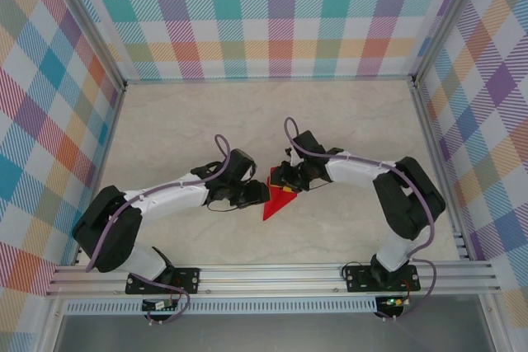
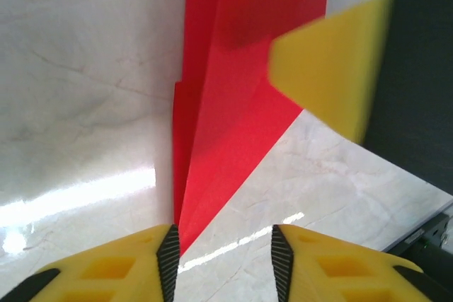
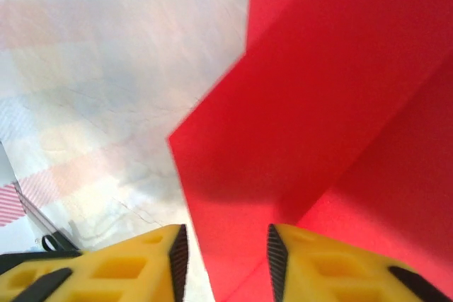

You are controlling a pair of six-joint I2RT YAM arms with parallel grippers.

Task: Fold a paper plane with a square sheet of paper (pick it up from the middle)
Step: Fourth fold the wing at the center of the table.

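Overhead; wrist close-ups on paper plane (image 1: pixel 272 204)

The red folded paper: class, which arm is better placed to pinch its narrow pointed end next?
Probably the left. The red paper's narrow tip ends right at the left gripper's open fingers, while the right gripper is open over its wider part.

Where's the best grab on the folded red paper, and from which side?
Likely the layered fold edge of the paper plane, near its narrow tip, with the left gripper coming in low along the table. That edge seems to stand slightly proud there; the rest lies flat, offering no lip.
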